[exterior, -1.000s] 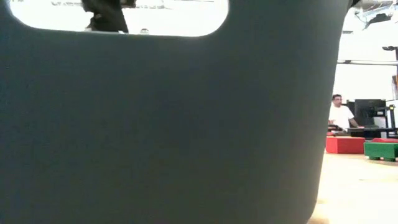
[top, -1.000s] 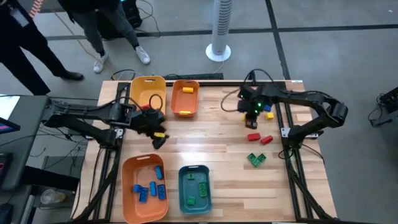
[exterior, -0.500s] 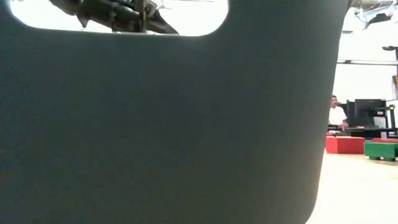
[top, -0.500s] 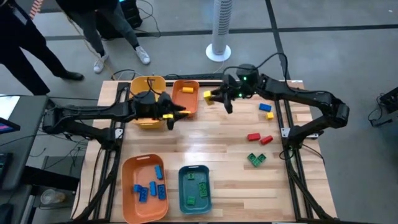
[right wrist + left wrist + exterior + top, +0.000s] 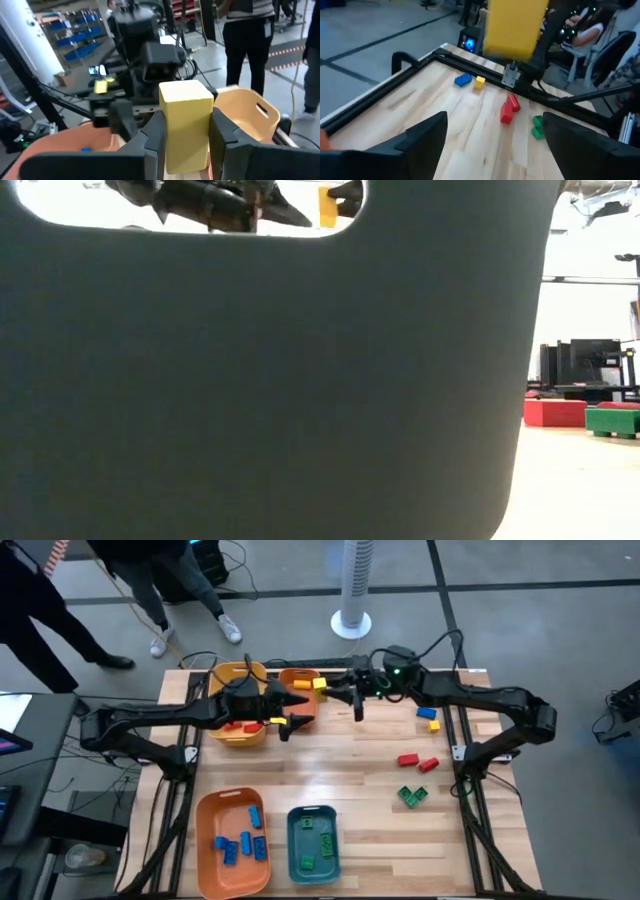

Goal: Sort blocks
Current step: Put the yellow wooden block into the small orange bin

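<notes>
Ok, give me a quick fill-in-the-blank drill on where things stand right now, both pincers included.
1. The right pincer is shut on a small plastic brick coloured ____.
2. The left pincer is open and holds ____.
3. The teal plastic bin holds only bricks coloured ____.
4. The near orange plastic bin holds only bricks coloured ____.

Missing words: yellow; nothing; green; blue
</notes>
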